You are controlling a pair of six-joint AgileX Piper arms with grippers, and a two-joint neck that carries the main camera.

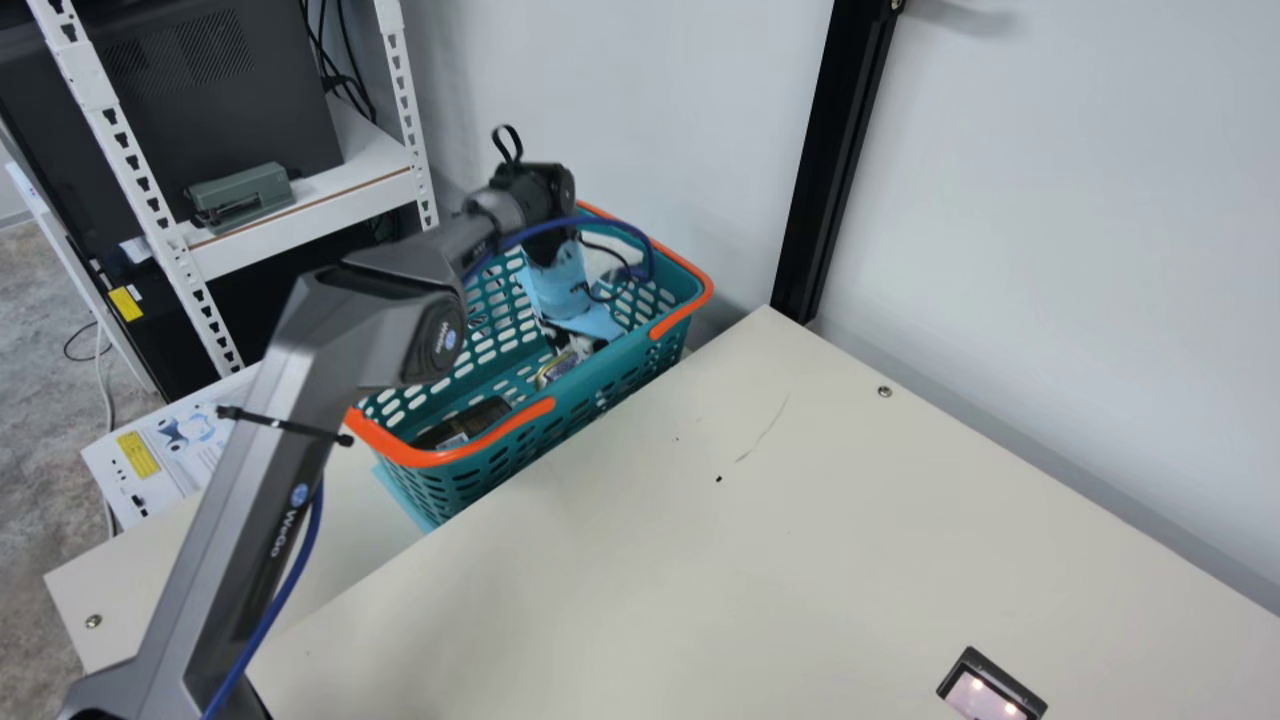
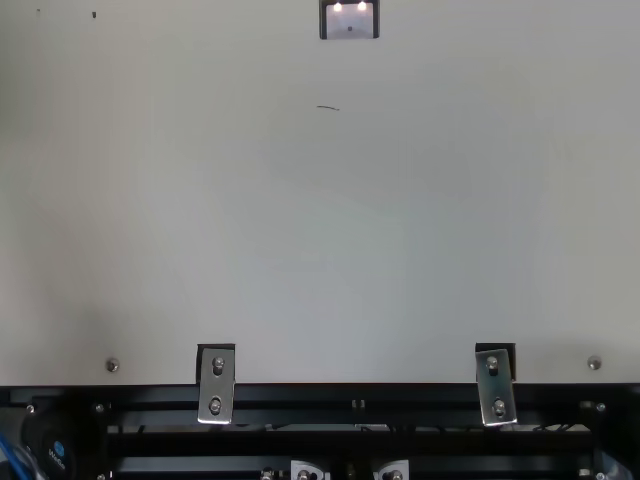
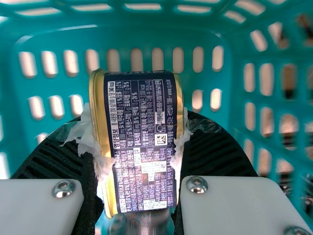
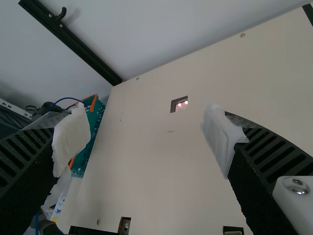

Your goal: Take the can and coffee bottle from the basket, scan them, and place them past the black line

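Observation:
My left gripper (image 1: 572, 345) is down inside the teal basket (image 1: 530, 425), partly screened by its own blue-wrapped wrist. The can (image 1: 556, 370) shows between its fingers, near the basket floor. In the left wrist view, the left gripper (image 3: 139, 147) is shut on the can (image 3: 142, 142), its taped pads touching both sides; the can's gold rims and dark printed label face the camera. A dark object, likely the coffee bottle (image 1: 470, 422), lies at the basket's nearer end. My right gripper (image 4: 146, 139) stands open over the table, nothing between its white-taped pads.
The scanner (image 1: 990, 690), its lights on, sits in the cream table (image 1: 640, 590); it also shows in the top view (image 2: 350, 22). A white shelf rack (image 1: 300, 205) stands behind my left arm. The wall and a black post (image 1: 835, 160) rise beyond the table's far edge.

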